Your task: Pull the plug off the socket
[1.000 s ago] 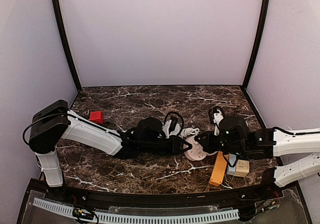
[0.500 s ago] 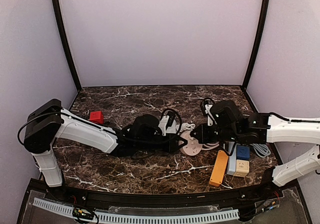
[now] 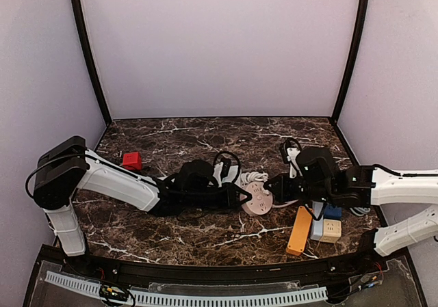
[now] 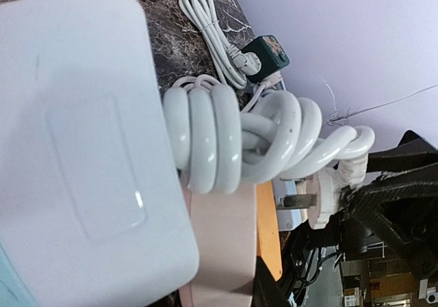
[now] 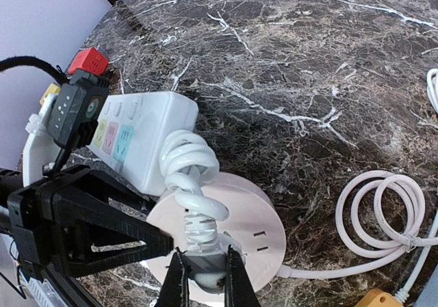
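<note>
A round pink socket (image 3: 259, 199) lies mid-table. It also shows in the right wrist view (image 5: 256, 221) and in the left wrist view (image 4: 219, 245). My left gripper (image 3: 242, 196) is shut on the socket's left edge. My right gripper (image 5: 204, 271) is shut on the white plug (image 5: 205, 279), just right of the socket in the top view. In the left wrist view the plug (image 4: 321, 204) hangs off the socket face with bare prongs and a small gap. Its coiled white cable (image 5: 188, 163) runs to a white power strip (image 5: 137, 139).
A red block (image 3: 132, 160) sits at the left. An orange block (image 3: 299, 230), a blue cube (image 3: 332, 211) and a tan cube (image 3: 330, 231) sit under the right arm. Looped white cables (image 5: 383, 211) lie right of the socket. A green adapter (image 4: 267, 55) lies farther back.
The socket has slid left with my left gripper. My right gripper swung up-left, then back right with the plug. The plug's prongs now show outside the socket.
</note>
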